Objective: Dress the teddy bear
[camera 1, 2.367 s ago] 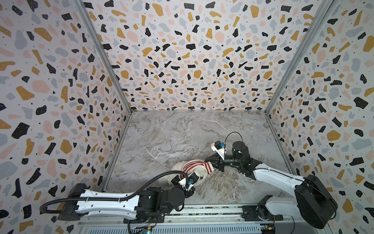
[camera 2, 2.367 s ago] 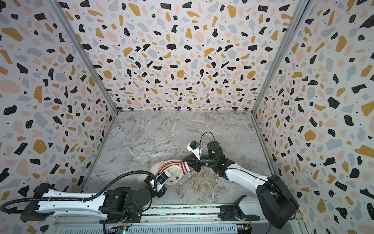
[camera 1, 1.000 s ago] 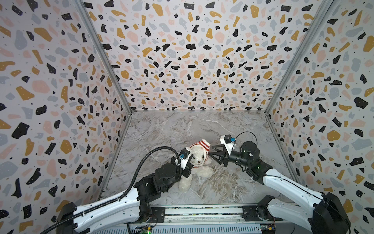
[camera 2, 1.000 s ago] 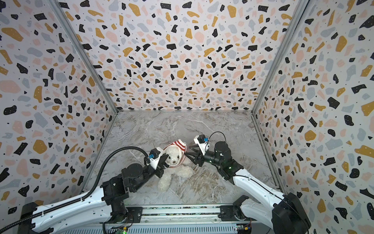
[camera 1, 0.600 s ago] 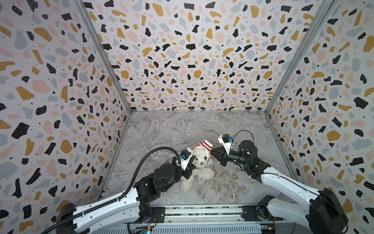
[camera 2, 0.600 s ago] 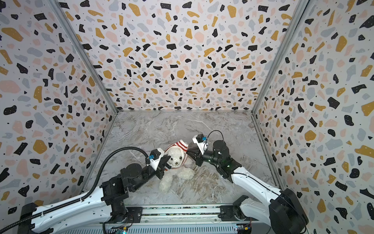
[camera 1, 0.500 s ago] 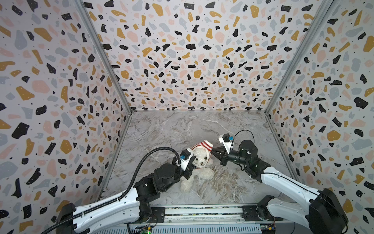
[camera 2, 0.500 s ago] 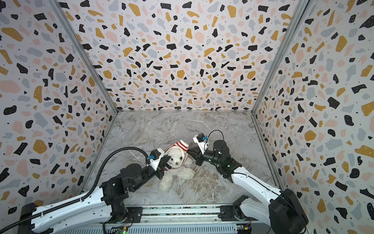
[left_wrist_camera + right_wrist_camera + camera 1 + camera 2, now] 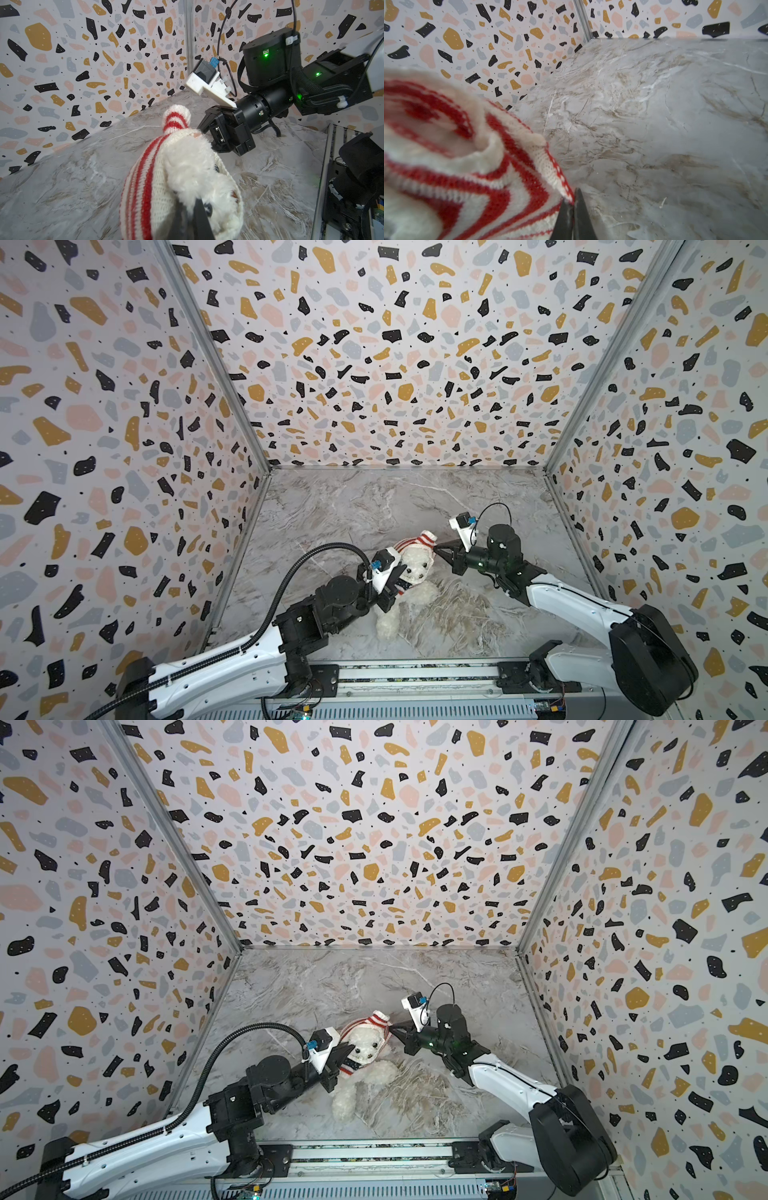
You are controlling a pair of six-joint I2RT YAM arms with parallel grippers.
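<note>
**Both top views.**
- Bear (image 9: 417, 566): white plush, propped up on the near half of the bench (image 9: 353, 506), about midway across. Legs lie toward the near edge.
- Knit (image 9: 420, 538): red-and-white stripes, over the crown and back of the head. The face is bare.
- Left tool (image 9: 343, 1063): at the bear's neck, on the left.
- Right tool (image 9: 395, 1031): at the knit's right edge.

**Left wrist view.**
- Left tool (image 9: 194, 220): fingers together, clamped on the bear (image 9: 193, 172) beside the face. Whether the hem is caught too cannot be told.
- Knit (image 9: 145, 176): rings the head, with a narrow tube standing up on top.
- Right tool (image 9: 207, 135): touching the knit on its far side.

**Right wrist view.**
- Right tool (image 9: 572, 216): fingers together, pinching a corner of the knit (image 9: 508, 166) hem.

**Step, judged.** The knit is being drawn down over the head, with the body and limbs not yet covered.

**Next move, judged.** The right tool lets go of the hem and takes a new grip while the left tool steadies the bear. The opening looks snug and the pinch is thin, so the hem could slip free.
</note>
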